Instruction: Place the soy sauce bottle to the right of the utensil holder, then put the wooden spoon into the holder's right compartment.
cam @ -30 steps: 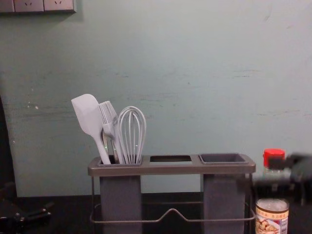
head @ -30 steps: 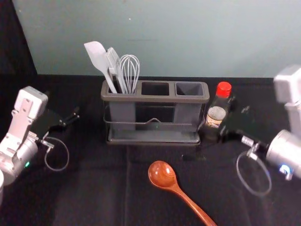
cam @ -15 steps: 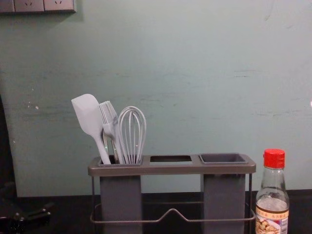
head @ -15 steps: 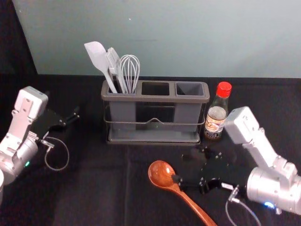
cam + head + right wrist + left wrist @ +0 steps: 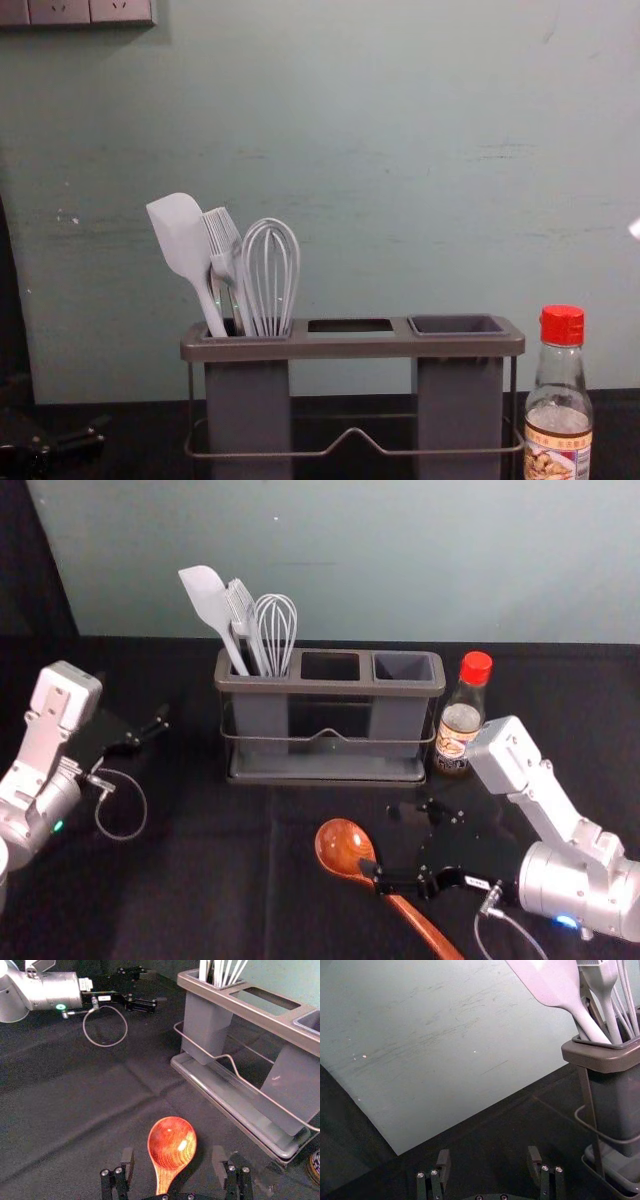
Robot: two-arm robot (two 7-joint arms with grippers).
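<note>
The soy sauce bottle (image 5: 460, 720) (image 5: 559, 415) stands upright just right of the utensil holder (image 5: 330, 688) (image 5: 352, 345). The wooden spoon (image 5: 343, 846) (image 5: 172, 1142) lies on the table in front of the holder, bowl toward it. My right gripper (image 5: 382, 840) is over the spoon, one finger crossing its neck in the head view; in the right wrist view the open right gripper (image 5: 173, 1156) has the spoon between its fingers, not gripped. My left gripper (image 5: 138, 702) is parked at the left, open in its wrist view (image 5: 489, 1154).
A spatula (image 5: 207, 600), a brush and a whisk (image 5: 276, 625) stand in the holder's left compartment. The right compartment (image 5: 403, 668) is empty. A wall (image 5: 400, 150) rises behind the black-covered table (image 5: 200, 880).
My right gripper has drawn back from the bottle, which it left standing, and come forward and left to the spoon. Over the last half second it moved slightly. The left arm stayed still.
</note>
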